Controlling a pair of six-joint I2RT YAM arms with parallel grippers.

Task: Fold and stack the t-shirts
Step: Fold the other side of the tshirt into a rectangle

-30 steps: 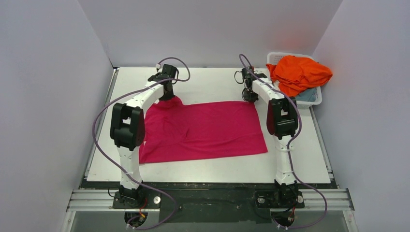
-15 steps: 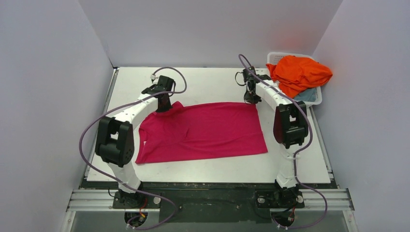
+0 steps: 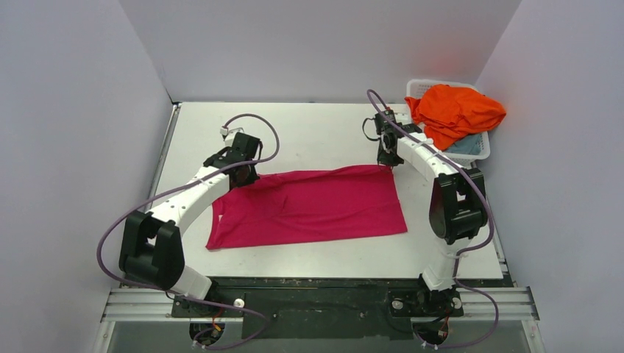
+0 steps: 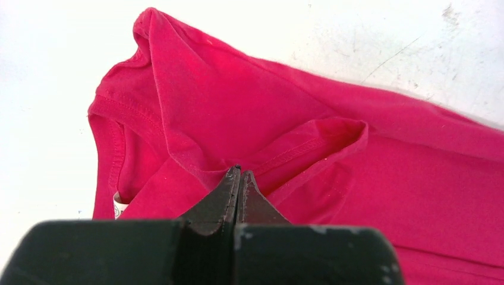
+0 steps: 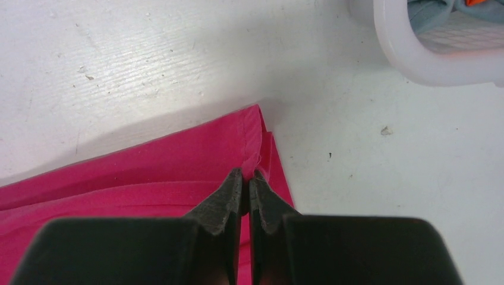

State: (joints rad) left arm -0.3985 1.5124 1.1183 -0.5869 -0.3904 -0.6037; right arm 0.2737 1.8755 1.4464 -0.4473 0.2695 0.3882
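The magenta-pink t-shirt (image 3: 309, 206) lies spread across the middle of the table. My left gripper (image 3: 246, 174) is shut on its far left corner; in the left wrist view the closed tips (image 4: 239, 173) pinch a fold near the collar and sleeve (image 4: 196, 107). My right gripper (image 3: 385, 159) is shut on the far right corner, where the tips (image 5: 248, 176) pinch the hem (image 5: 252, 139). The far edge is lifted and drawn toward me. The bright orange t-shirt (image 3: 456, 110) is heaped on the basket. A pale blue-grey t-shirt (image 3: 465, 149) peeks out beneath it.
The white lattice basket (image 3: 423, 87) stands at the far right corner; its rim (image 5: 410, 56) shows in the right wrist view. Grey walls close in the left, back and right. Bare white table (image 3: 316, 125) lies beyond the shirt.
Both grippers have moved toward me with the shirt's far edge, the left one farther. The far edge has come nearer and the shirt is shorter front to back.
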